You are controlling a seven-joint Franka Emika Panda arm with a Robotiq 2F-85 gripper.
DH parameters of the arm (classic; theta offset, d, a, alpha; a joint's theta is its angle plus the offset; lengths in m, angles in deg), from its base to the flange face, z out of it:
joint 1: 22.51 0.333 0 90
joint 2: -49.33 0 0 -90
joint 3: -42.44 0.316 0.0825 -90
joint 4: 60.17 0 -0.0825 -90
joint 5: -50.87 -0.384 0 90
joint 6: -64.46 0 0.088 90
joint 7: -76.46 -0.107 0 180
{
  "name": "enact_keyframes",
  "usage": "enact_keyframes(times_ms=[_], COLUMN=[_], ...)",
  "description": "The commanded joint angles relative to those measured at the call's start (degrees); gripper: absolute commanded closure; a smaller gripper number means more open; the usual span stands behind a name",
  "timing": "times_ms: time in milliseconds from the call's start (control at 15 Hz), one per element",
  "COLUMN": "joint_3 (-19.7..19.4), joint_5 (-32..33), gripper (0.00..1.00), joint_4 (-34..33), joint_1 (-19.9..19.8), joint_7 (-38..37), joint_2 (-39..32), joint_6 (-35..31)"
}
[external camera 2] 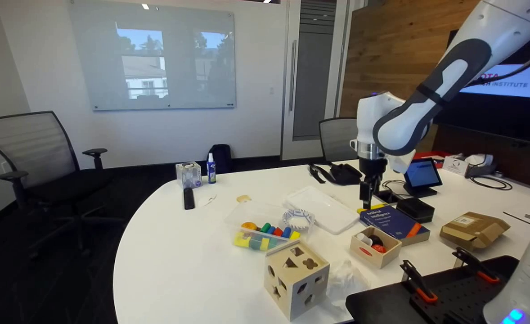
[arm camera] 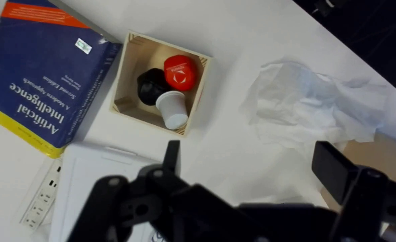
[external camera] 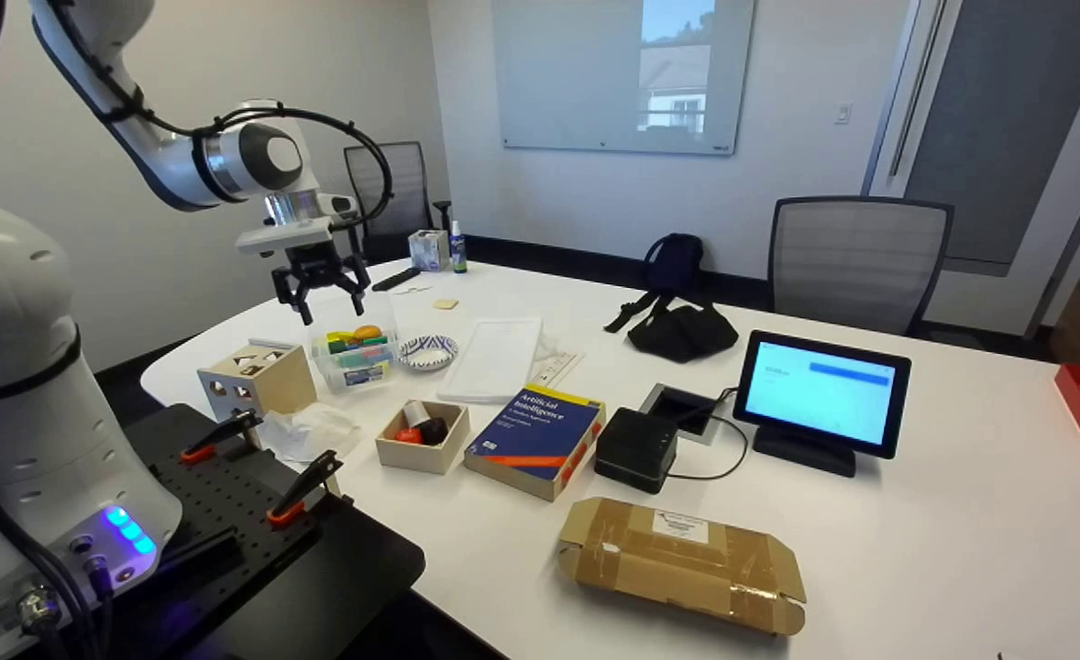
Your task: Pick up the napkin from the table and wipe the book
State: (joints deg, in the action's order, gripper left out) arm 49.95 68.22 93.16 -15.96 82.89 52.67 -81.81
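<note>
Jaws apart, napkin [arm camera: 314, 104] lengthwise across view

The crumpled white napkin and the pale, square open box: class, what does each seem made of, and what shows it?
The napkin looks like thin, matte paper, finely creased, though cloth is possible. The open box is probably smooth, matte wood: striped grain shows inside its corners.

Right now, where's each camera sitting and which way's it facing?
In an exterior view: raised, facing the whiteboard across the table; arm and base at picture left.
In an exterior view: also raised, facing that whiteboard; shape cube in foreground, arm and base at picture right.
Wrist view: on the arm, looking down at book and napkin; open gripper at bottom.
Both exterior views share book, napkin and arm.
</note>
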Motion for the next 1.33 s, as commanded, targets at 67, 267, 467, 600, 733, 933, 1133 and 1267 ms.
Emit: enact_keyframes(times_ms=[67, 267, 467, 600, 733, 933, 1133, 1267], joint_3=[1.01, 0.32, -3.91, -7.77, -10.5, -9.91, -9.03, -9.66], joint_5=[1.35, 4.46, 13.35, 17.56, 19.32, 17.63, 16.77, 16.49], gripper=[0.0, 0.0, 0.0, 0.0, 0.0, 0.0, 0.0, 0.0], joint_4=[3.92, 4.89, 2.38, 0.09, -2.67, -5.85, -8.28, -9.7], joint_1=[1.09, 1.67, 5.02, 8.7, 11.48, 11.96, 11.77, 12.62], joint_7=[-8.28, -14.53, -24.07, -28.84, -31.65, -31.24, -30.61, -30.91], joint_2=[-5.98, -11.94, -18.15, -21.42, -25.9, -32.65, -38.04, -40.77], joint_6=[-9.34, -18.88, -25.84, -27.8, -29.37, -32.71, -35.85, -37.12])
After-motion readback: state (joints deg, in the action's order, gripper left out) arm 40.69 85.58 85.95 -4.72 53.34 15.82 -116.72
